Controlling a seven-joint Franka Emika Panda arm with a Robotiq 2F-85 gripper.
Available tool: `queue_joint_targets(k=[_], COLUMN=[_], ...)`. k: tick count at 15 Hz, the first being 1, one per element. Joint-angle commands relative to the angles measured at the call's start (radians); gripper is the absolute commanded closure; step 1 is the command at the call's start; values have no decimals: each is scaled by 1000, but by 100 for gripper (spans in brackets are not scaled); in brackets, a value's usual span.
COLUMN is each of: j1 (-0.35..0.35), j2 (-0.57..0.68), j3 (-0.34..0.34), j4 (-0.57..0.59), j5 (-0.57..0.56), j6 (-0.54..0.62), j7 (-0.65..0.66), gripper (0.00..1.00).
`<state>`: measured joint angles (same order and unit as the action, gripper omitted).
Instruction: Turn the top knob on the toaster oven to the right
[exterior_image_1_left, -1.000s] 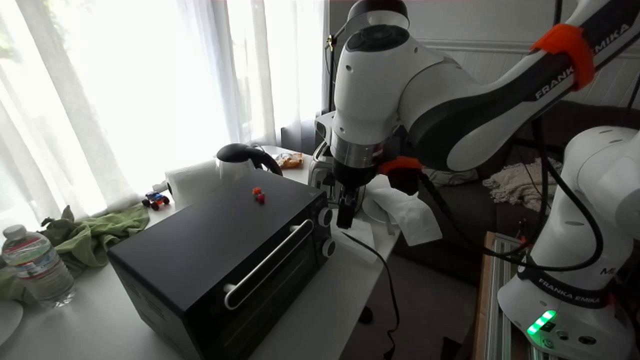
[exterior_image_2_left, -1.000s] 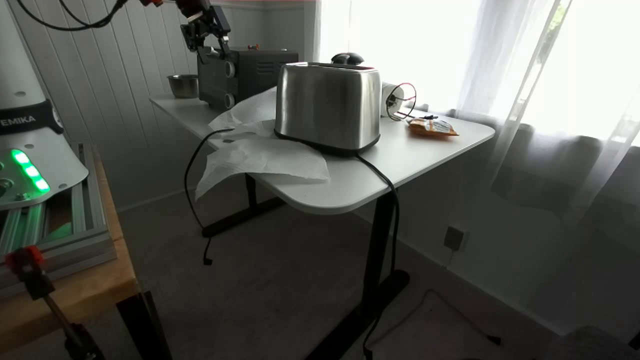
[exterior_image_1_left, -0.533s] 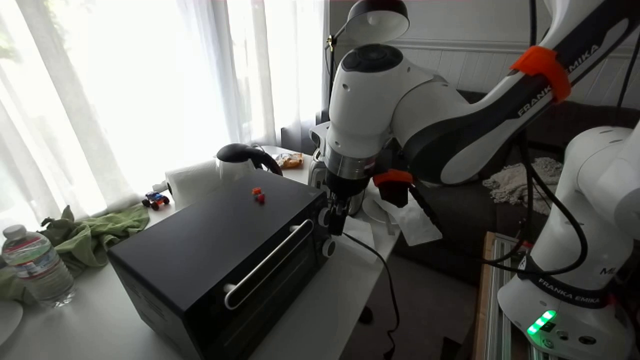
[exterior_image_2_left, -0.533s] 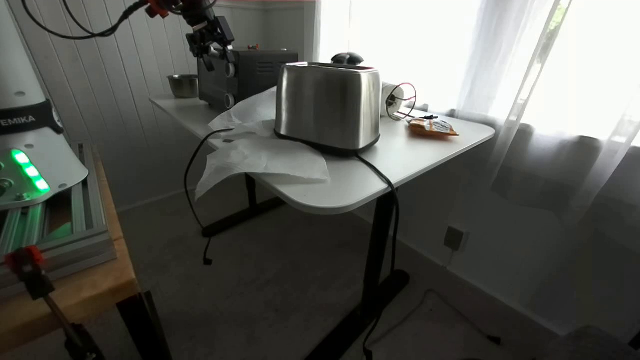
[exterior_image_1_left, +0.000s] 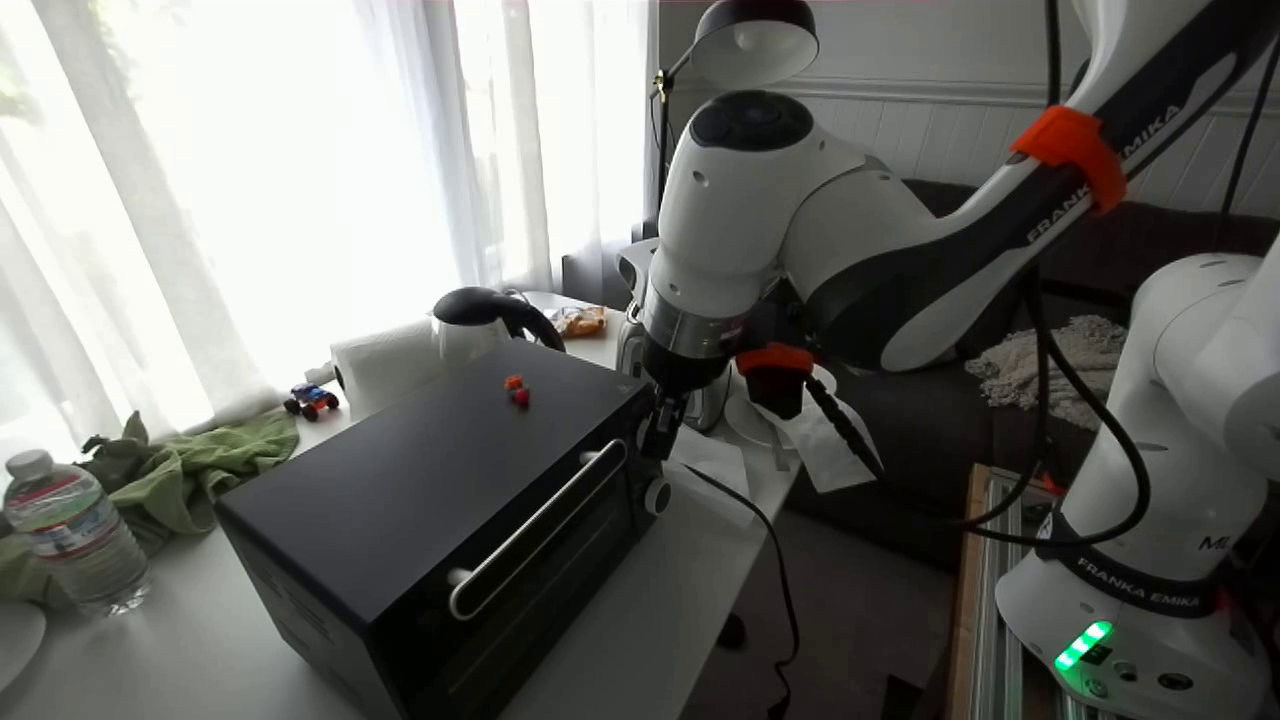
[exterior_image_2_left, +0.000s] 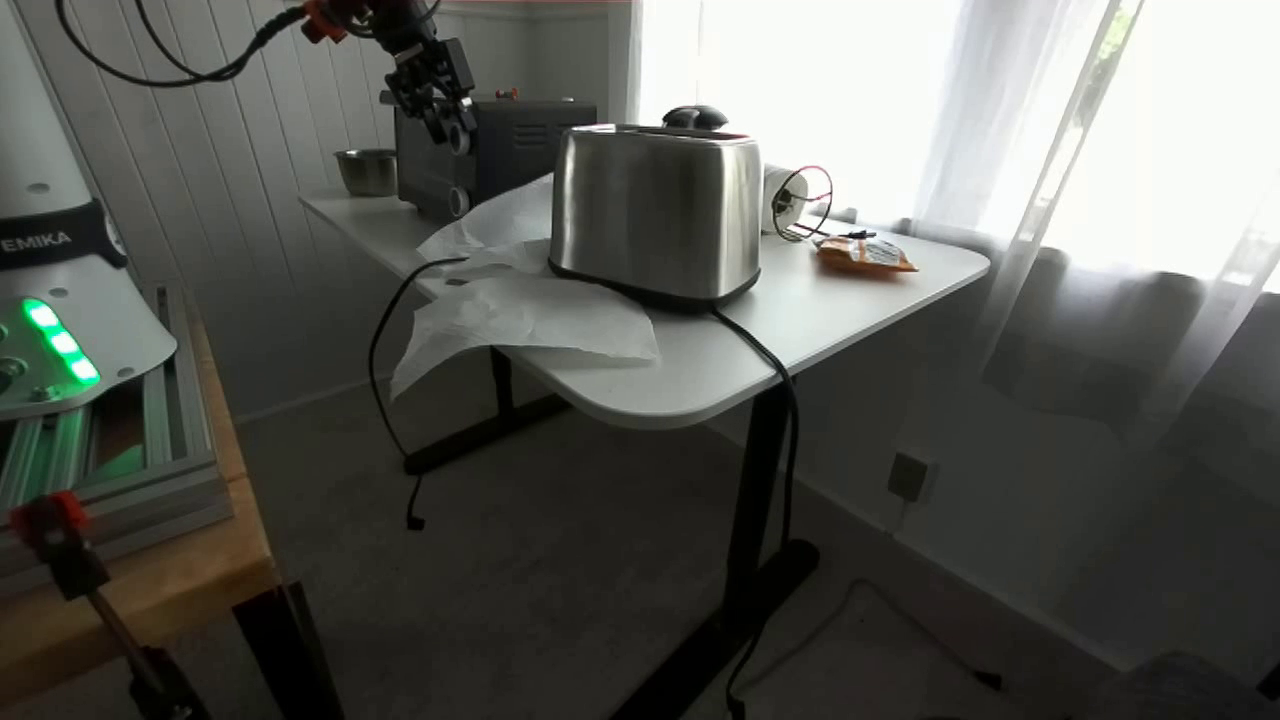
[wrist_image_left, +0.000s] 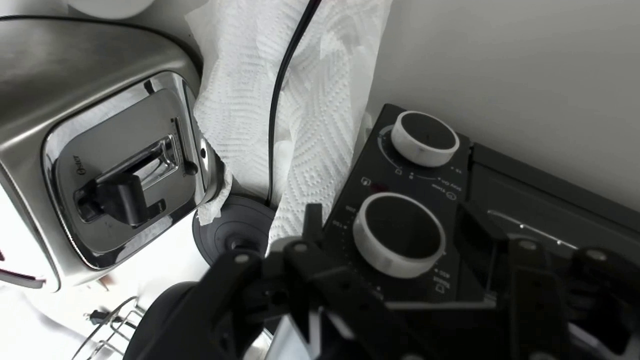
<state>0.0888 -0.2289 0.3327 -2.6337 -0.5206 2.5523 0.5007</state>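
Observation:
The black toaster oven (exterior_image_1_left: 430, 450) stands on a white table, two round knobs on the panel at the end of its front. In the wrist view the top knob (wrist_image_left: 400, 235), black with a silver rim, sits between the fingers of my gripper (wrist_image_left: 390, 220). A narrow gap shows between the knob and the finger (wrist_image_left: 313, 220) on one side, and a small one on the other side, so the jaws are open around it. Beyond it lies the lower knob (wrist_image_left: 425, 139). In an exterior view, my gripper (exterior_image_1_left: 655, 445) mostly hides the top knob.
A steel toaster (exterior_image_2_left: 655, 215) stands beside the oven, with paper towels (exterior_image_2_left: 530, 320) and a black cord (wrist_image_left: 280, 85) between. The oven door's handle (exterior_image_1_left: 540, 530) juts out near the knobs. Small red and orange bits (exterior_image_1_left: 517, 391) lie on the oven's top.
My gripper has moved down and in toward the oven's knob panel, coming around the top knob. Its fingers have drawn closer together. The oven has stayed in place.

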Motion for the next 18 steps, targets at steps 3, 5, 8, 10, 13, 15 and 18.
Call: queue_joint_targets(k=[3, 5, 8, 10, 13, 15, 18], j1=[-16, -16, -17, -18, -15, -22, -29], j2=[32, 35, 38, 39, 52, 66, 65], j3=[13, 17, 16, 15, 15, 23, 25], j4=[13, 12, 15, 14, 14, 13, 13], j5=[-71, -76, -81, -88, -89, -88, -108], j6=[40, 44, 40, 45, 64, 83, 77], j7=[65, 70, 68, 76, 102, 128, 161], gripper=[68, 74, 28, 21, 2, 35, 41])
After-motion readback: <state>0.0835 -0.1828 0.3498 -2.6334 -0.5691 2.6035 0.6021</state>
